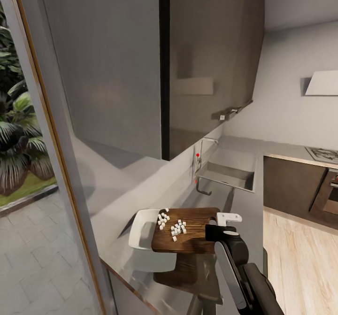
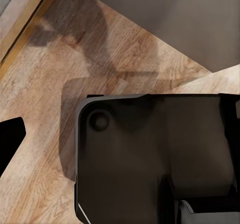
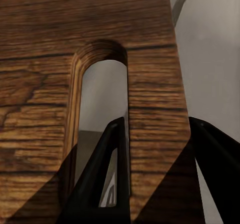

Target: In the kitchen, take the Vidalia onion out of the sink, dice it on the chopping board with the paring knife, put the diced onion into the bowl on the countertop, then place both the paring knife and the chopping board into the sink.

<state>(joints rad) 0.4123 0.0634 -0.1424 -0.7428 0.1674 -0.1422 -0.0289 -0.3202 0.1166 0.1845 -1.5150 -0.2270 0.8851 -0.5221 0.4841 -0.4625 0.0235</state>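
- While raised above the bench (image 1: 244, 211), the chopping board (image 1: 190, 233) is clamped at its slotted end by the right tool (image 1: 224, 230).
- Diced onion (image 1: 174, 226) lies on the board, tipped over the bowl (image 1: 141, 233).
- Sink (image 1: 230, 176) lies beyond.
- Left tool's state: cannot tell.

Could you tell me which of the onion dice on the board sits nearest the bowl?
The group of cubes along the chopping board's left edge, beside the bowl's rim; the others cluster farther in.

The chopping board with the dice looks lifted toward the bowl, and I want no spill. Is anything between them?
Nothing visible. The chopping board, gripped at its handle slot by the right gripper, already has its far edge over the bowl, and the diced onion sits near that edge.
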